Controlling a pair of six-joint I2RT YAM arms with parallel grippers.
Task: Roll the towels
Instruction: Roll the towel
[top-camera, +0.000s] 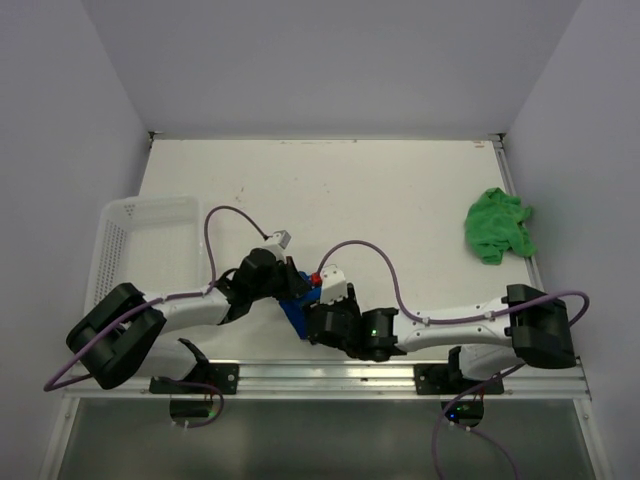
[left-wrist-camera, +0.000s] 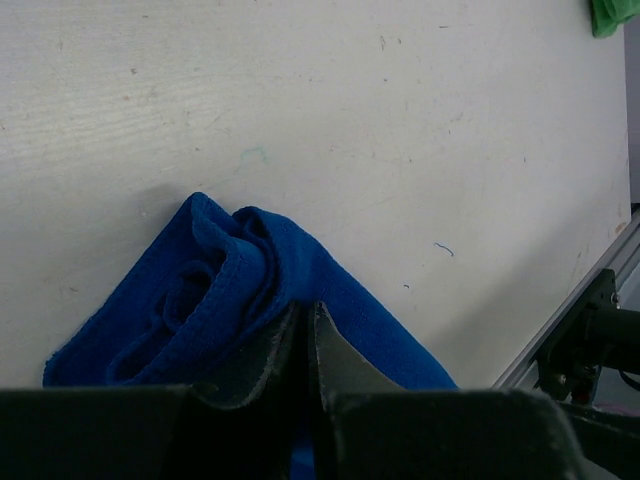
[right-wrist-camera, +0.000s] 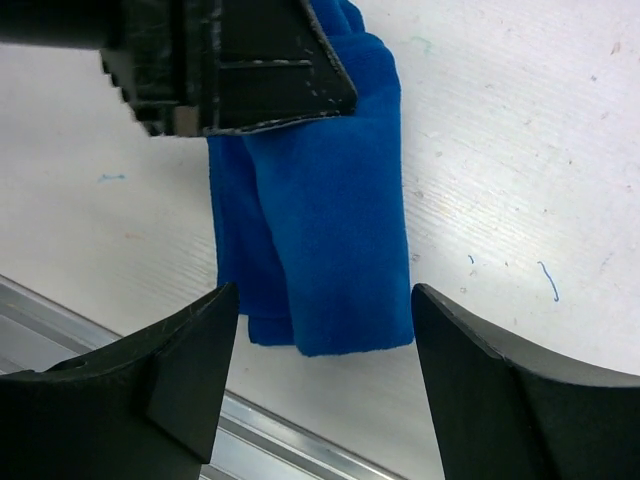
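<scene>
The royal blue towel (top-camera: 293, 312) lies bunched and partly rolled near the table's front edge, between my two grippers. My left gripper (top-camera: 288, 287) is shut on the towel's upper folds (left-wrist-camera: 240, 280), with blue cloth showing between its fingers (left-wrist-camera: 345, 360). In the right wrist view the towel (right-wrist-camera: 320, 220) runs from the left gripper down to my right gripper (right-wrist-camera: 325, 300). The right gripper is open, one finger on each side of the towel's free end. It also shows in the top view (top-camera: 318, 322). The bright green towel (top-camera: 498, 225) lies crumpled at the far right, and its corner shows in the left wrist view (left-wrist-camera: 612, 15).
A white mesh basket (top-camera: 145, 245) stands at the table's left edge. An aluminium rail (top-camera: 330, 375) runs along the front edge, just below the blue towel (right-wrist-camera: 110, 335). Grey walls enclose the table on three sides.
</scene>
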